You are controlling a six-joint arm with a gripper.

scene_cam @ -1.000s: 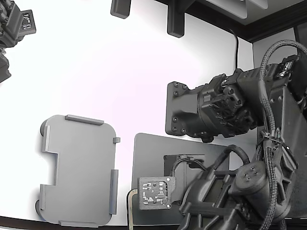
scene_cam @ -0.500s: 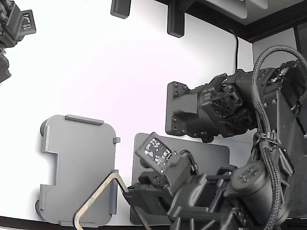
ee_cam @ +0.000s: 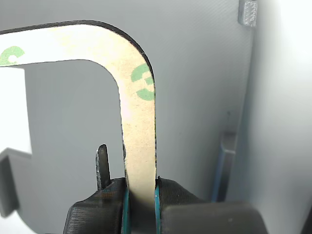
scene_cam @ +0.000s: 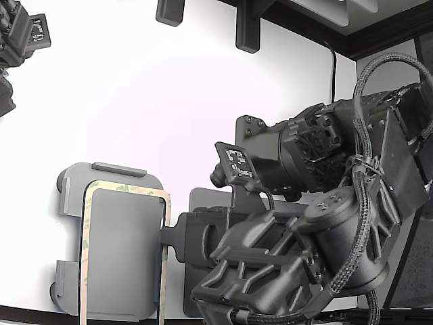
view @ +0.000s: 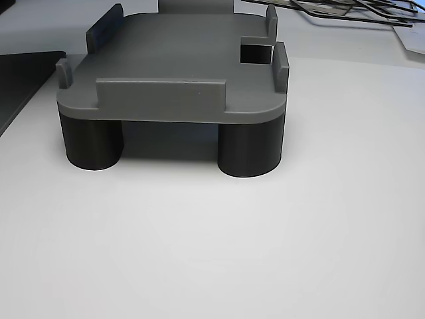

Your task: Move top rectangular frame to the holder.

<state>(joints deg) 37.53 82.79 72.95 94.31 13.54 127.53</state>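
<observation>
The gripper (ee_cam: pixel 141 195) is clamped on one long side of the top rectangular frame (ee_cam: pixel 139 141). The frame hangs over the holder (scene_cam: pixel 118 257).

Bright, washed-out white table (scene_cam: pixel 135 101); blurred wrist close-up.

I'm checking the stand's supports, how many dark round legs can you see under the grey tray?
2: one leg under the tray's near left corner in the other view, one under its near right corner. Rear legs may be hidden.

We see the thin tan frame (scene_cam: pixel 125 190) with green marks lying flat over the light grey holder (scene_cam: pixel 76 177) on black legs.
</observation>
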